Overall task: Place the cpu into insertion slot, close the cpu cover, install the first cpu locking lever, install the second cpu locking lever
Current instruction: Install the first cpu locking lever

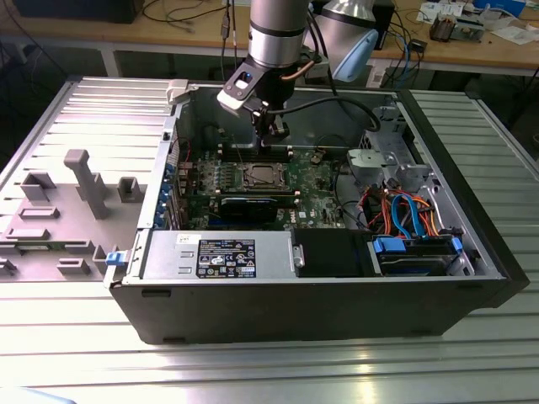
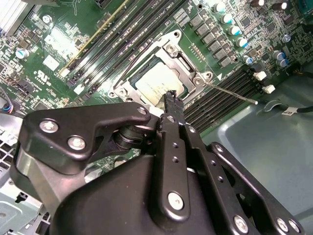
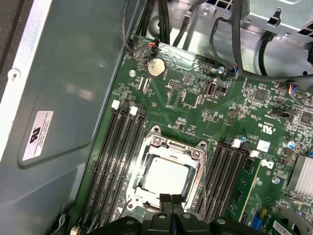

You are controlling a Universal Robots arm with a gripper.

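Noted: cpu (image 3: 165, 177) seated in insertion slot (image 3: 141, 177), cpu cover (image 3: 197, 169) shut around it — gripper (image 3: 170, 198) jaws closed, nothing held, just beside cover. Free locking lever (image 2: 231, 93) was judged thin springy wire — best pressed near its end

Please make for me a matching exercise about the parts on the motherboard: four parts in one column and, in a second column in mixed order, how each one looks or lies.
Parts
1. cpu
2. cpu cover
3. coin battery
4. memory slots

Descriptions
A. long and black, in rows on both sides of the chip
B. round and silvery, apart from the chip
C. pale square top, seen through a window
D. metal frame lying flat around the chip

Pairs: 1-C, 2-D, 3-B, 4-A
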